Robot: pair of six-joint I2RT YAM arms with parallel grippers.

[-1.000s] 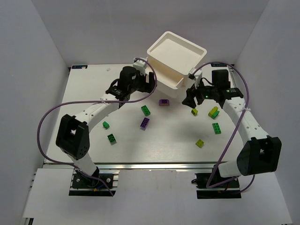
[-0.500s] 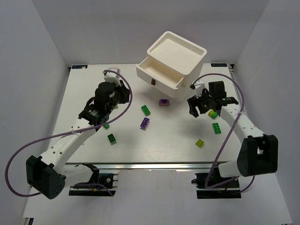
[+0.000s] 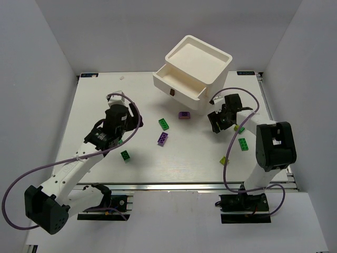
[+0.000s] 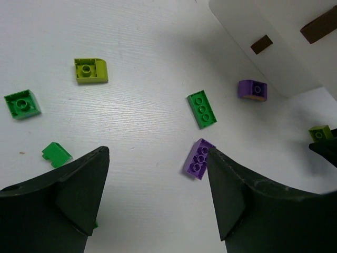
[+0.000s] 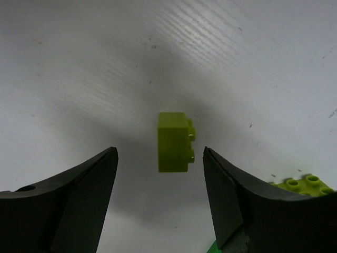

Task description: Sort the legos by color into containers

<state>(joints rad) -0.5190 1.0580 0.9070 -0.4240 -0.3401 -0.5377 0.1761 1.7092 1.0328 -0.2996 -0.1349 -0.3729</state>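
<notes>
The right claw (image 5: 159, 158) hangs with its jaws apart over a yellow-green brick (image 5: 174, 142), which lies on the counter (image 3: 184, 163) to the right of the cabinet and a little nearer the arms' bases than the cabinet. The brick is touched by neither finger. It rests on its side, not on its base: its studs point sideways toward the finger on the right of the wrist view, and its long axis runs parallel to the finger faces, so the jaws would likely close on the studded face and the hollow face opposite. That is the weak point. One pad may land on the round studs rather than a flat wall, so the brick may twist, tip onto its base or squirt out as the jaws close. A second yellow-green brick (image 5: 308, 184), studs up, lies near the same finger and could be nudged or caught if the claw comes down off-centre. The bins are drawers in one cabinet, and only one is pulled open – dropping every colour there would spoil the sort. The left claw (image 4: 157, 158) also has its jaws wide apart and holds nothing; it hovers to the left of the cabinet, well above the counter.
</notes>
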